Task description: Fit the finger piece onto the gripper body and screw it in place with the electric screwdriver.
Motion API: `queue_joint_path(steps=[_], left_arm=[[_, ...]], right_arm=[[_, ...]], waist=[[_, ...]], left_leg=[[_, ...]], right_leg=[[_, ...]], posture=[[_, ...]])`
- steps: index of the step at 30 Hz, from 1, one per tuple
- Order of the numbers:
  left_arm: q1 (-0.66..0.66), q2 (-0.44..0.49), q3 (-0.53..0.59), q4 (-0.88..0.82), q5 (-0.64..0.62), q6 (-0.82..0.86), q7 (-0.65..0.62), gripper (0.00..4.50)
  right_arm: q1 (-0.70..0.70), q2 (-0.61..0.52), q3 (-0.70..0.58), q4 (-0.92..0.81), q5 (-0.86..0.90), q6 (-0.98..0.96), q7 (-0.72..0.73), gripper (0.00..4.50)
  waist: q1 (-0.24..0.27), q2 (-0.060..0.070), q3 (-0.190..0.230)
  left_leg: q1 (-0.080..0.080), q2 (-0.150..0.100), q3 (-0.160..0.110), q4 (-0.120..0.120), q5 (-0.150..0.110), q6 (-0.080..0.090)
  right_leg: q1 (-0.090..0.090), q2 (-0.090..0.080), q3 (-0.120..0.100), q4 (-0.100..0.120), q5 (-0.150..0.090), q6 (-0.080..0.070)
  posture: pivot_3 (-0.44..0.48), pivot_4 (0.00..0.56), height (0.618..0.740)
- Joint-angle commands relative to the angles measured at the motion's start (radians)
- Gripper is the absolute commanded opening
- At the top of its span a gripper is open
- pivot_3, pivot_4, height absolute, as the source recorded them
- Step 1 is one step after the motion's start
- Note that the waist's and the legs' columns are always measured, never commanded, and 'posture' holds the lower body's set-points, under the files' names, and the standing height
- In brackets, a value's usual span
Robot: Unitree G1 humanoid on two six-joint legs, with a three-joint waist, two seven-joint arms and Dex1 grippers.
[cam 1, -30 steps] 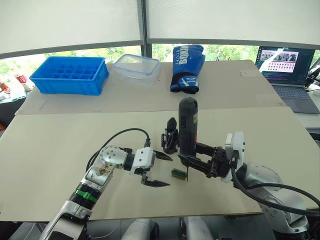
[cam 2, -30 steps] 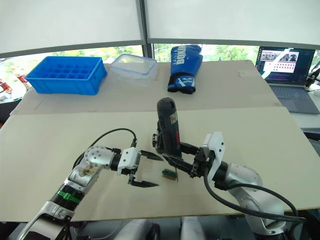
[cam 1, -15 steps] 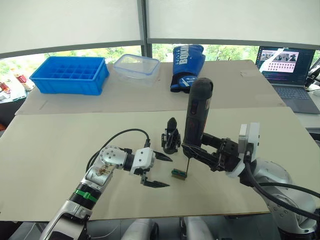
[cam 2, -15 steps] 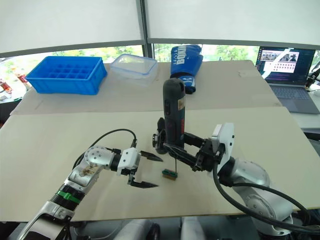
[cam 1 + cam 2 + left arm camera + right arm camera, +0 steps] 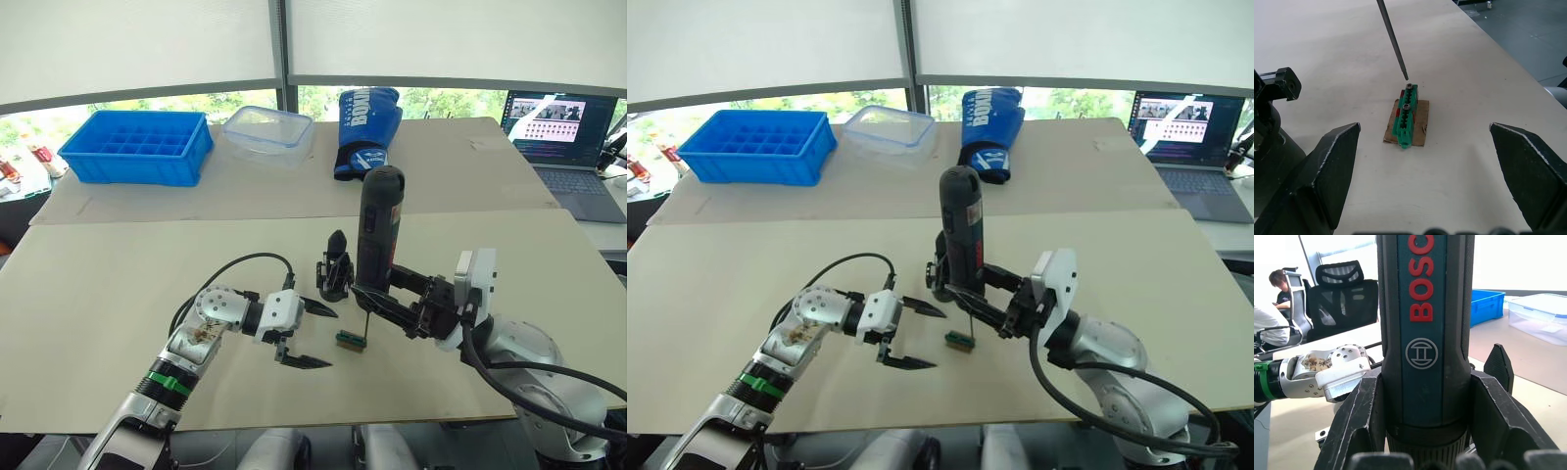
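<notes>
Clamped on the electric screwdriver (image 5: pixel 377 235), the right gripper (image 5: pixel 392 305) holds it nearly upright at centre frame over a pale table (image 5: pixel 118 264) beneath bright windows. Its bit tip hangs just above a green block (image 5: pixel 1405 120). At lower left, the left gripper (image 5: pixel 309 333) rests spread wide, empty. Behind the screwdriver stands the gripper body (image 5: pixel 333 269).

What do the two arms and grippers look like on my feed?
Both arms are silver-grey metal with white-cased wrists and black looping cables. The left gripper has two black pointed fingers; its forearm carries a green band. The right gripper has black fingers too.
</notes>
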State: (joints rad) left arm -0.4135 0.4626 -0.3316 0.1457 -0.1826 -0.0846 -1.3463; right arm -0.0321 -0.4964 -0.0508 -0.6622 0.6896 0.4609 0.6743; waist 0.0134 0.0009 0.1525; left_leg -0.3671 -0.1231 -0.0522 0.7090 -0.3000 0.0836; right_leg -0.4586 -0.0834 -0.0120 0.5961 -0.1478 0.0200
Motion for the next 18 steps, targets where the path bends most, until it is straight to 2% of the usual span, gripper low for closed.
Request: queue_joint_path(steps=[1, 18], left_arm=[[-0.004, -0.003, -0.003, -0.012, -0.011, 0.001, -0.003, 4.50], [-0.007, -0.005, -0.005, -0.004, -0.007, -0.008, 0.001, 4.50]], right_arm=[[-0.013, 0.013, -0.010, -0.033, 0.011, -0.047, 0.006, 1.91], [-0.013, 0.014, -0.002, -0.023, -0.001, -0.043, 0.010, 1.91]], waist=[[0.000, 0.000, 0.000], [0.000, 0.000, 0.000]], left_leg=[[0.000, 0.000, 0.000, 0.000, 0.000, 0.000], [0.000, 0.000, 0.000, 0.000, 0.000, 0.000]], right_leg=[[0.000, 0.000, 0.000, 0.000, 0.000, 0.000], [0.000, 0.000, 0.000, 0.000, 0.000, 0.000]], posture=[[0.000, 0.150, 0.740], [0.000, 0.150, 0.740]])
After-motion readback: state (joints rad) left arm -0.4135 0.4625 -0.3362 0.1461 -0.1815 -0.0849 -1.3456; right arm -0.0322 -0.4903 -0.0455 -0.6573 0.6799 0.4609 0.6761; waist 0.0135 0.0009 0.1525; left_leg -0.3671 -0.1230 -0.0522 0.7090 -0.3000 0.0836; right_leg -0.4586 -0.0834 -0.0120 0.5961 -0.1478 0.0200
